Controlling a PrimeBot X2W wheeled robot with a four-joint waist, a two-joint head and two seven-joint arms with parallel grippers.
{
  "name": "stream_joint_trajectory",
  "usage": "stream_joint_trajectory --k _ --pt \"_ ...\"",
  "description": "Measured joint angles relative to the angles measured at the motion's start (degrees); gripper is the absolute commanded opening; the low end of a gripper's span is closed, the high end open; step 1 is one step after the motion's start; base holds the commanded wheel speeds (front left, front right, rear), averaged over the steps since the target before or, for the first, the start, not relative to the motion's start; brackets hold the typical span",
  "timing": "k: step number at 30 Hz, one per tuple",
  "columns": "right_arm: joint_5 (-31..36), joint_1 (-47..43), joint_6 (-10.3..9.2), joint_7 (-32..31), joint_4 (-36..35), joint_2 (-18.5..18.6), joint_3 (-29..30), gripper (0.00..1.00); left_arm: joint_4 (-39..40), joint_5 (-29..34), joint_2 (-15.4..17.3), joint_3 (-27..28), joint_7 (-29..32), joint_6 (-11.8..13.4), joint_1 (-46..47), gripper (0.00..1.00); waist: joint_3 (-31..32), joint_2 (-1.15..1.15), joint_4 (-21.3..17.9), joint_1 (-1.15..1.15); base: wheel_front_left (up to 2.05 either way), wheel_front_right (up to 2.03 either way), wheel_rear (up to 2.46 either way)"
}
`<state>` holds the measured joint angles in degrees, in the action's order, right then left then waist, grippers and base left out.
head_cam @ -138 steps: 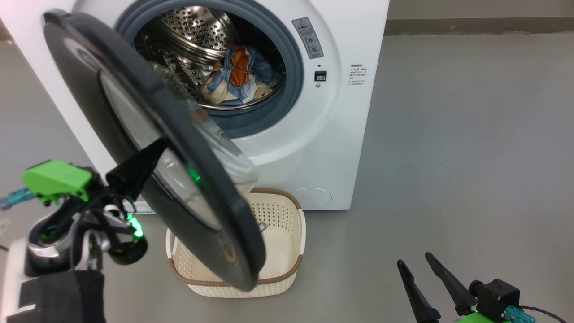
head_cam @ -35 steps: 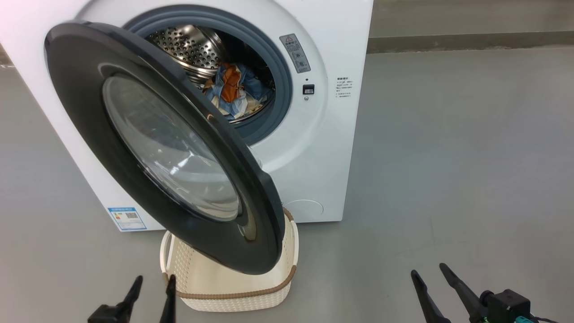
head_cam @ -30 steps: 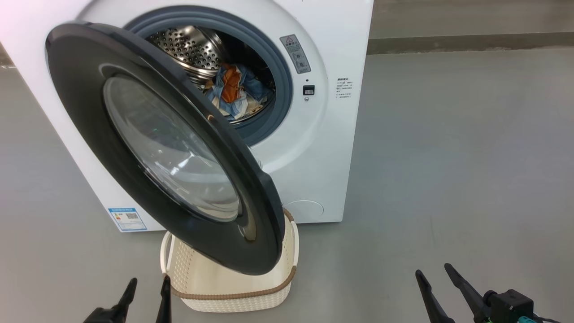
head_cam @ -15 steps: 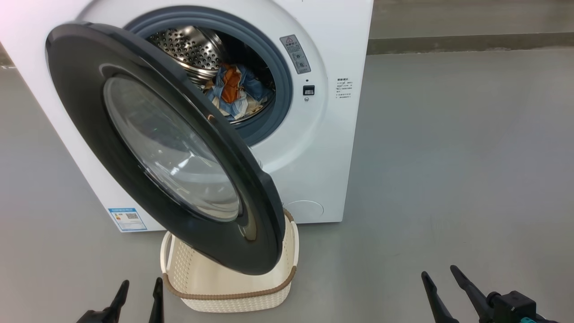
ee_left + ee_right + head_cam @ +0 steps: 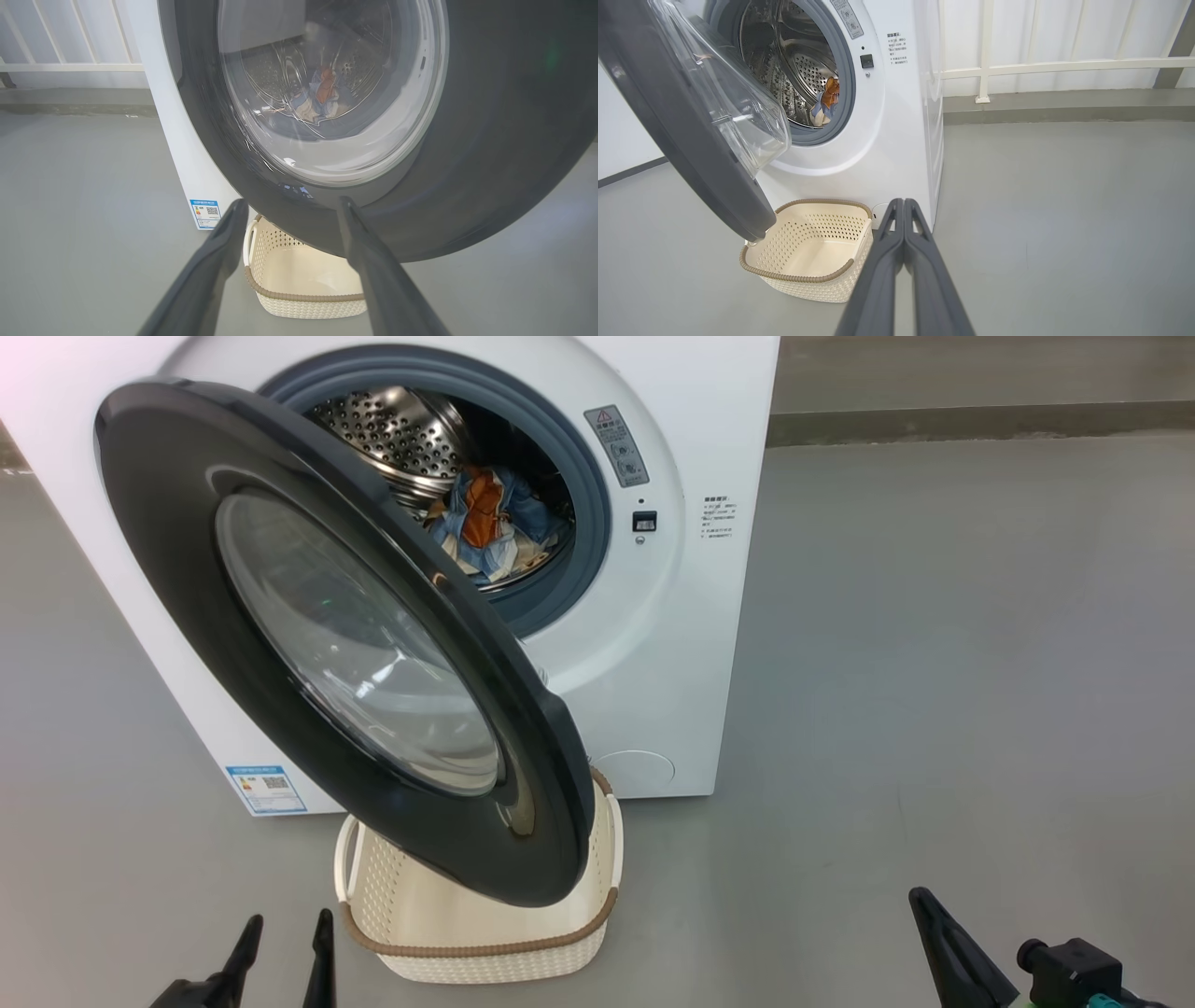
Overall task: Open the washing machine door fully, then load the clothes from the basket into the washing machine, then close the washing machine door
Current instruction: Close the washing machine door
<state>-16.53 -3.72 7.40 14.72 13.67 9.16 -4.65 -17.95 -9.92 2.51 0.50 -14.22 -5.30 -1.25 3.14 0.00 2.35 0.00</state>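
Note:
The white washing machine (image 5: 672,644) stands ahead with its black round door (image 5: 168,560) swung about halfway out, its lower edge hanging over the cream basket (image 5: 485,957). Blue, orange and cream clothes (image 5: 490,527) lie in the steel drum. The basket (image 5: 808,252) holds nothing that I can see. My left gripper (image 5: 285,931) sits low at the lower left, open, its fingers (image 5: 219,252) short of the door (image 5: 490,140) and apart from it. My right gripper (image 5: 924,901) is at the lower right, shut on nothing, with its fingers (image 5: 901,242) pressed together.
Grey floor (image 5: 934,663) spreads to the right of the machine. A white railing (image 5: 1064,65) runs along the wall behind. A blue label sticker (image 5: 264,788) sits low on the machine's front left.
The right gripper has shut from open and slid a little to the right. The left gripper has hardly moved in the head view since just before. Door, basket and clothes have not moved.

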Motion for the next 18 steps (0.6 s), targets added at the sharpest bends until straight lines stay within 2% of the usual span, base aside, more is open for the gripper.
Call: stream_joint_trajectory --k 10,13,18 --pt "0.9 3.4 0.0 0.0 -9.5 0.5 -1.5 0.0 0.3 0.0 0.0 0.4 0.0 0.0 0.0 1.0 -0.2 0.0 0.0 0.0 0.0 0.0 0.0" --pt "1.7 8.7 0.0 0.0 -14.1 1.2 -4.7 0.0 0.4 0.0 0.0 0.4 0.0 0.0 0.0 1.0 -0.4 0.0 -0.1 0.0 0.0 0.0 0.0" --pt "1.9 19.0 0.0 0.0 -20.7 1.6 -13.4 0.0 0.5 0.0 -0.1 0.1 -0.2 0.0 0.1 1.0 -0.9 0.0 -0.1 0.0 0.0 0.0 0.0"
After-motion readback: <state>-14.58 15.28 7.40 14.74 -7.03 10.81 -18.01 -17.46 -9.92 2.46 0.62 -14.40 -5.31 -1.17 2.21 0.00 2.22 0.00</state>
